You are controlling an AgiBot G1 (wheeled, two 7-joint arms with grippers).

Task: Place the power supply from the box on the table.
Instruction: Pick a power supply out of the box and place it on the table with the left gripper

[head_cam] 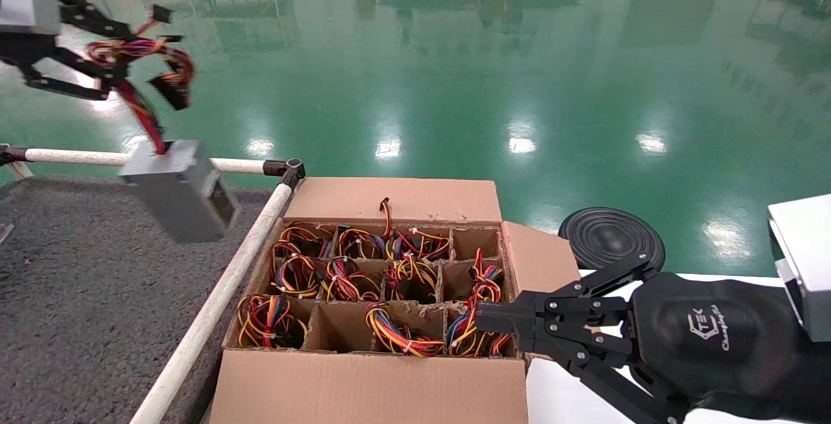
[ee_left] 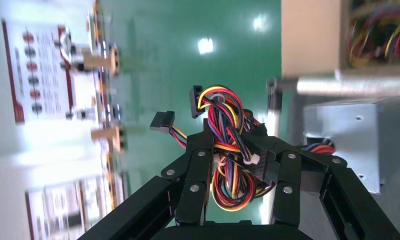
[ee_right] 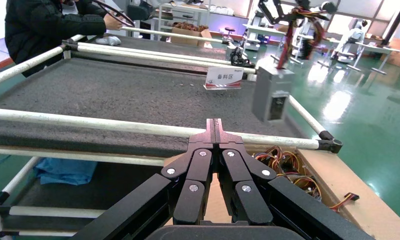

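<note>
Shiny green floor lies behind the rough dark grey table [head_cam: 78,294]. High above it, the left gripper [head_cam: 107,70] pinches the wire bundle, and the small grey metal power supply [head_cam: 178,190] dangles, out of the brown cardboard box [head_cam: 389,200]. Next, lower it gently. The right gripper [head_cam: 483,317] waits closed and empty over the box.

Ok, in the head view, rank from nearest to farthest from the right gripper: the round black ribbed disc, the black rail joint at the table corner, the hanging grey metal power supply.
Measured from the right gripper, shut over the box's near right cells:
1. Round black ribbed disc, just beyond it, on the floor side.
2. Black rail joint, across the brown cardboard box, at the table corner.
3. Grey metal power supply, farther left, hanging over the dark felt table.
</note>
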